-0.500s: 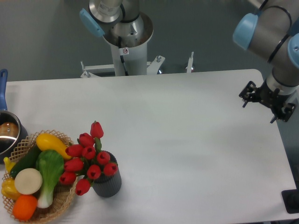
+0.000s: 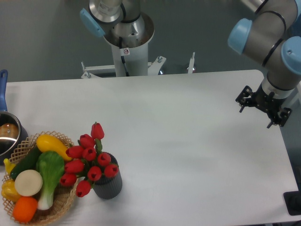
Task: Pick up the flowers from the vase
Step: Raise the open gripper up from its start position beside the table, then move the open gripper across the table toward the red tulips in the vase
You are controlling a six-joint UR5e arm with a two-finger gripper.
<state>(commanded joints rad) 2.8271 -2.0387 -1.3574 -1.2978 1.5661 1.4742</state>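
At the far right edge: our gripper (image 2: pixel 261 106) has barely moved since half a second ago.
Jaws: wide apart; nothing in them.
Flowers (image 2: pixel 89 159): sitting in the vase (image 2: pixel 108 184) at front left, untouched, just beside the basket (image 2: pixel 61 202).
Meaning: we judge the approach has only begun, with the gripper well apart from the flowers.
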